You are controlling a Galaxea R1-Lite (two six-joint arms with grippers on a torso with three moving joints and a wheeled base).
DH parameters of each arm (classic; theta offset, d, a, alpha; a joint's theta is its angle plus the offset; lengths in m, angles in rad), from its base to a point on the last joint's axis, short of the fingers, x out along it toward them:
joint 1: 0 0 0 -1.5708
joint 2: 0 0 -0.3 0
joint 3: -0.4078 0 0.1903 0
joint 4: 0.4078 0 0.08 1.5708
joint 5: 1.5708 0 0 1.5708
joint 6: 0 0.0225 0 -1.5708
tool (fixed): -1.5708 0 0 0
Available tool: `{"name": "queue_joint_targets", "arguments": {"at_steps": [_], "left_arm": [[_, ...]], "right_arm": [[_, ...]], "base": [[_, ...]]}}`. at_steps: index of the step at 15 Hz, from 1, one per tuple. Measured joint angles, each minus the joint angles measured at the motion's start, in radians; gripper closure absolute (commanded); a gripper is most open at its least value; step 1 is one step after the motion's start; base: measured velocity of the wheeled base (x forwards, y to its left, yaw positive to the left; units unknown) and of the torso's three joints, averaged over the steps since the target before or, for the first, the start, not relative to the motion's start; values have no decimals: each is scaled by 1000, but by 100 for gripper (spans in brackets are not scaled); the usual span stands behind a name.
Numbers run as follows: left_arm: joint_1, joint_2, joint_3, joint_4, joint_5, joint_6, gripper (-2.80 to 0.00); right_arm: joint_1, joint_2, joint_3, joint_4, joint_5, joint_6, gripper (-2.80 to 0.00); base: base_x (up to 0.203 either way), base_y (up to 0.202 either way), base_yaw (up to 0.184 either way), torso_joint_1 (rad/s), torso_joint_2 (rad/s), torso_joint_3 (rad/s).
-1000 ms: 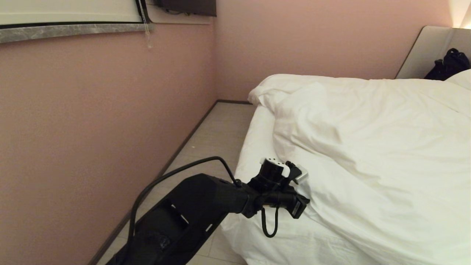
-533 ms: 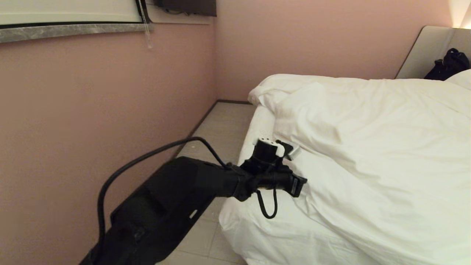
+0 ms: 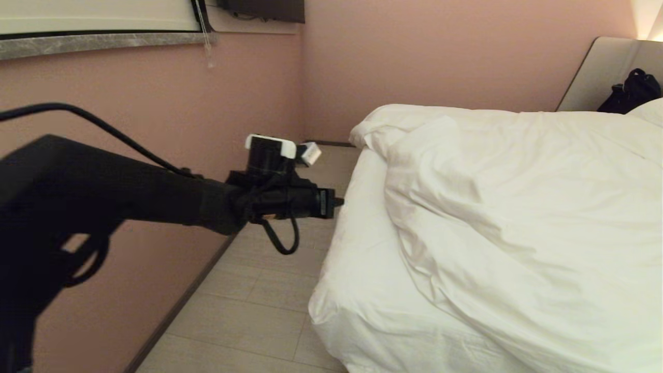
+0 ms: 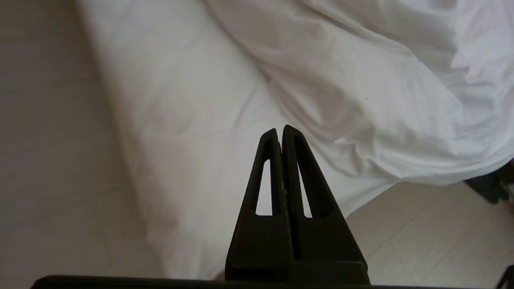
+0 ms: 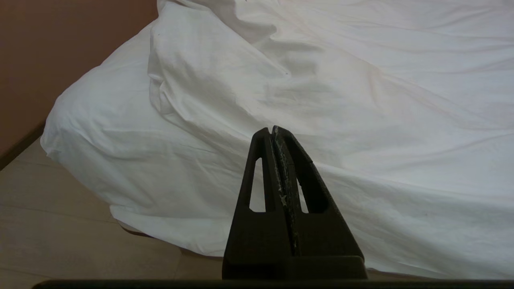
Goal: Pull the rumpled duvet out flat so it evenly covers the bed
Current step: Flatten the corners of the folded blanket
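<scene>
The puffy white duvet lies rumpled across the bed, its left edge pulled back so that a strip of the bed's mattress sheet shows bare along the left side. My left gripper hangs in the air over the floor just left of the bed, pointing at the mattress, shut and holding nothing. In the left wrist view the left gripper is over the sheet, next to the duvet. My right gripper is shut and empty, low before the duvet at the bed's foot.
A pink wall with a grey sill runs close along the left. A narrow strip of tiled floor lies between it and the bed. At the far right are the headboard, a black bag and a pillow.
My left arm has lifted and swung left, from the duvet's edge on the mattress to the air beside the bed. The gripper stayed shut. The duvet lies as before.
</scene>
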Motion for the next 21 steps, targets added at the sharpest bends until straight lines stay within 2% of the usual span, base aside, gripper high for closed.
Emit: {"name": "queue_joint_targets", "arguments": {"at_steps": [3, 9, 11, 14, 21], "left_arm": [[108, -217, 242, -5, -2, -40, 0], [236, -586, 689, -10, -7, -155, 0], [255, -650, 744, -10, -9, -184, 0], [260, -709, 811, -9, -11, -188, 0], [281, -878, 1078, -10, -38, -203, 0]], "right_arm": [[0, 0, 0, 1, 1, -6, 0], [0, 3, -31, 19, 3, -48, 0], [1, 25, -145, 43, -3, -46, 0], [-2, 132, -305, 114, -33, -44, 0], [-10, 628, -555, 259, -175, -41, 0]], "base": [[0, 0, 0, 0, 0, 0], [0, 0, 0, 0, 0, 0], [0, 0, 0, 0, 0, 0], [0, 0, 0, 0, 0, 0], [0, 0, 0, 0, 0, 0]]}}
